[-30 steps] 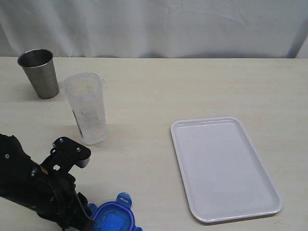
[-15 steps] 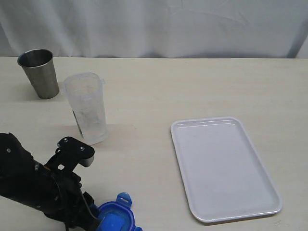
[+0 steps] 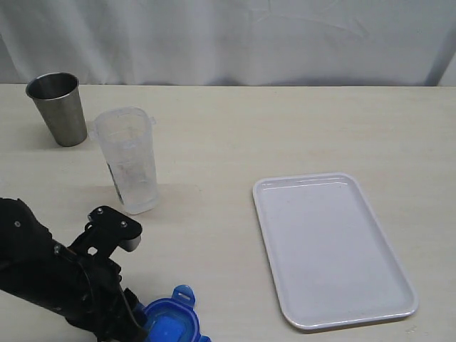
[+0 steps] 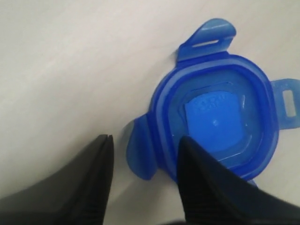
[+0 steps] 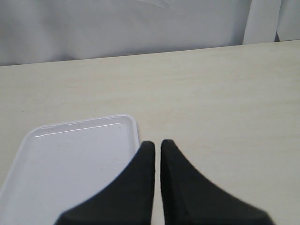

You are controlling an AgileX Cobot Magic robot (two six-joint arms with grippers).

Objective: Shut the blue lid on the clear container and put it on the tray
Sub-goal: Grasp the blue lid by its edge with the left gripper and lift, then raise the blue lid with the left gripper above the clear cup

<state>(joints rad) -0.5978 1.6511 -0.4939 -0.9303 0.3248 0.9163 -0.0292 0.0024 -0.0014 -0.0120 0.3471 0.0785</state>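
Observation:
The blue lid (image 3: 169, 326) lies flat on the table at the near edge, left of centre, partly cut off by the frame. Seen close in the left wrist view, the blue lid (image 4: 215, 115) has one snap tab (image 4: 140, 152) between my fingers. My left gripper (image 4: 146, 140) is open around that tab, one finger over the lid's rim and the other apart from it. The clear container (image 3: 130, 160) stands upright and uncovered behind the left arm. The white tray (image 3: 331, 249) lies to the right. My right gripper (image 5: 158, 143) is shut and empty, beside the tray (image 5: 70, 159).
A grey metal cup (image 3: 58, 107) stands at the back left, close to the clear container. A white curtain hangs behind the table's far edge. The black left arm (image 3: 50, 278) fills the near left corner.
The left arm has edged slightly rightward and down toward the lid. The lid, container and tray have not moved.

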